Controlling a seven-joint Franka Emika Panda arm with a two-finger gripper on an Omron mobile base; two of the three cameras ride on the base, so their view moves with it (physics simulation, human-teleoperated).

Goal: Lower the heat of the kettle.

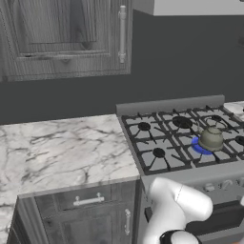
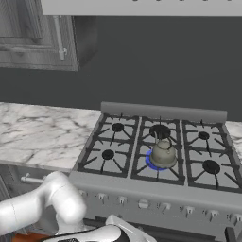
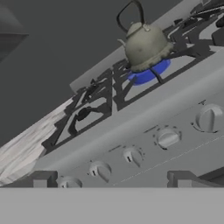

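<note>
Left base view
- Kettle: you see it upright on the stove's front centre burner, a ring of blue flame under it.
- Stove: grey gas range with black grates, right of the desk; its back rail runs along the dark wall.
- Desk: white marbled top, left of the stove, with a drawer under its front edge.
- Wall cabinet: grey wood door, upper left, vertical bar handle on its right side.
- Arm: white links rise at the lower right, in front of the stove's knob panel.

Right base view
- Kettle: middle column of burners, front row, flame showing blue at its left.
- Stove: six burners in two rows; a row of knobs along the front panel below.
- Desk: marbled top to the stove's left.
- Arm: bent low at the lower left, reaching along the stove front.

Hand view
- Kettle: upper right, thin loop handle standing up, blue flame beneath.
- Knobs: you face a row of round grey ones on the tilted front panel, all untouched.
- End effector: two grey fingertips wide apart, holding nothing, just short of the knob panel.
</note>
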